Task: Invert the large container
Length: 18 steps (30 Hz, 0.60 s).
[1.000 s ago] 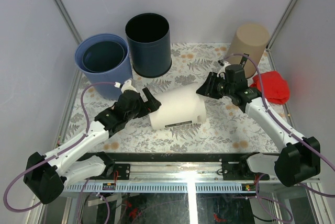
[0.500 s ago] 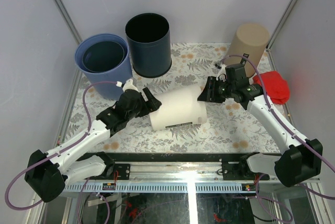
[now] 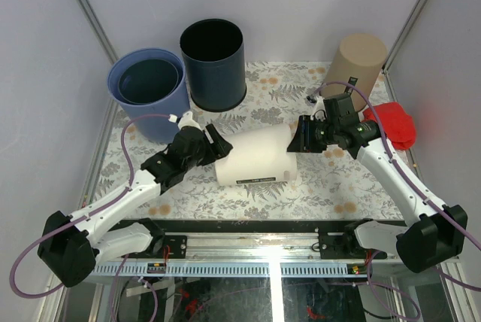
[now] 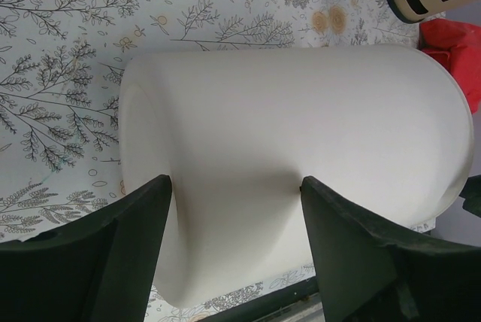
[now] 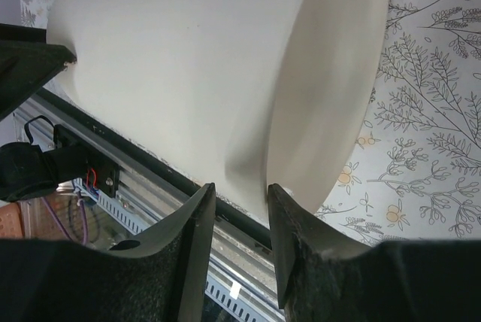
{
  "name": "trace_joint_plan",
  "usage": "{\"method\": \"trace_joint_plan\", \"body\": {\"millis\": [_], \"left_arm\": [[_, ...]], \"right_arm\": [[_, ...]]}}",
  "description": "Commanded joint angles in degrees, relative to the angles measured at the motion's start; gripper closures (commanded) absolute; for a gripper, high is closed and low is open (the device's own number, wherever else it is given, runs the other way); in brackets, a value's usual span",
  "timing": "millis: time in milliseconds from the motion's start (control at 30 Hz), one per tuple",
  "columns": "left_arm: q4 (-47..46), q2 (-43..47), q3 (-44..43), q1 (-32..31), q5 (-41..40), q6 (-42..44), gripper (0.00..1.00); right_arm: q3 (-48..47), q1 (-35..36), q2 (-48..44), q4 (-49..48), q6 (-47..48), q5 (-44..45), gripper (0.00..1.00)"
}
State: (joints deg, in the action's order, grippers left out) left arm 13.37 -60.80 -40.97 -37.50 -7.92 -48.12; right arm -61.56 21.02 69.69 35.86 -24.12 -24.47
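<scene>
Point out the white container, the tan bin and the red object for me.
white container point(image 3: 255, 158), top external view, middle of its side wall.
tan bin point(image 3: 363, 57), top external view, its flat top face.
red object point(image 3: 394, 125), top external view, its centre.

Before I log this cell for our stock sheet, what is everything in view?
white container: one, white, lying on its side mid-table
blue bins: seemingly two nested, blue, far left
dark bin: one, navy, upright, far centre-left
tan bin: one, tan, upside down, far right
red item: one, red, right edge
table cover: one, floral, under everything
left gripper: one, black, at the container's closed end
right gripper: one, black, pinching the container's rim
</scene>
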Motion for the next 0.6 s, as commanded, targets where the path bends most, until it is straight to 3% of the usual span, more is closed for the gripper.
{"method": "trace_joint_plan", "body": {"millis": [0, 567], "left_arm": [[-0.33, -1.38, -1.75, -0.2, 0.38, 1.74, 0.33], [6.92, -2.41, -9.65, -5.46, -6.25, 4.61, 0.36]], "right_arm": [[-3.53, 2.07, 0.01, 1.8, 0.08, 0.25, 0.59], [-6.95, 8.25, 4.72, 0.58, -2.16, 6.22, 0.57]]}}
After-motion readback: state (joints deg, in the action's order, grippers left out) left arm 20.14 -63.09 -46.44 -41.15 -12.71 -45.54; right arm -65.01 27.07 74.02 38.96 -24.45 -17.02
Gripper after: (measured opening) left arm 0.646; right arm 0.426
